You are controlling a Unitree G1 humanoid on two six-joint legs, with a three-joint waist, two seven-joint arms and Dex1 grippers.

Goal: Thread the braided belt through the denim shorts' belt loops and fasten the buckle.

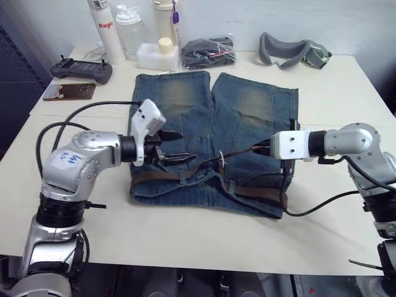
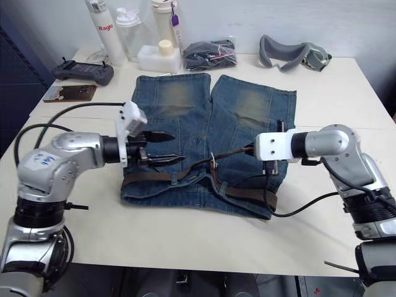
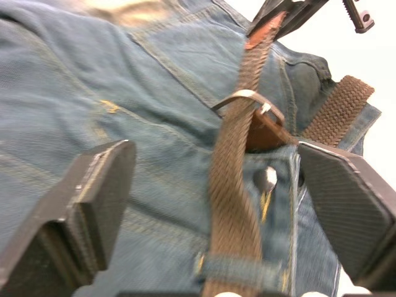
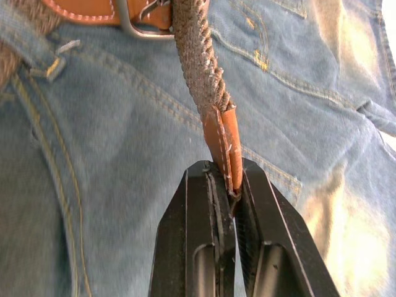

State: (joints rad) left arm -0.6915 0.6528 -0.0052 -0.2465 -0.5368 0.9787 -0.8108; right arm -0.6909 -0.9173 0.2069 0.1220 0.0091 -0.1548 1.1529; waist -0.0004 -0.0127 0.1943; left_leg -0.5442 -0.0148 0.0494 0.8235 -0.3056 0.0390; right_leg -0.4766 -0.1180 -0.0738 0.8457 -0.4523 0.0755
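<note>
Cream-white surface [image 1: 185, 235], pale wall behind.

Denim shorts [image 1: 185, 111]: faded blue, lying flat at the centre of the surface, legs pointing toward the wall, waistband toward the near edge; a yellowish worn patch on each leg.

Braided belt [image 1: 154, 176]: dark brown, running along the waistband and under a belt loop [image 3: 238, 267]; its free end rises off the denim toward the robot's right.

Buckle [image 3: 247, 102]: silvery metal frame near the middle of the waistband, beside the shorts' metal button [image 3: 266, 179]; the strap passes through it.

Belt tip [image 4: 224, 148]: tan leather, lifted just above the shorts.

Right gripper [image 4: 230, 198]: clenched on the belt tip, fingers pressed flat against the leather.

Left gripper [image 1: 175, 146]: released, fingers spread wide, hovering over the left part of the waistband with the belt passing between the fingers untouched.

Far edge of the surface, along the wall: white bottles [image 1: 130, 28], black bundle in a clear bag [image 1: 207, 51], grey padded goggle strap [image 1: 291, 51].

Far left corner: black handheld controller [image 1: 81, 69], small brown board [image 1: 69, 91].
</note>
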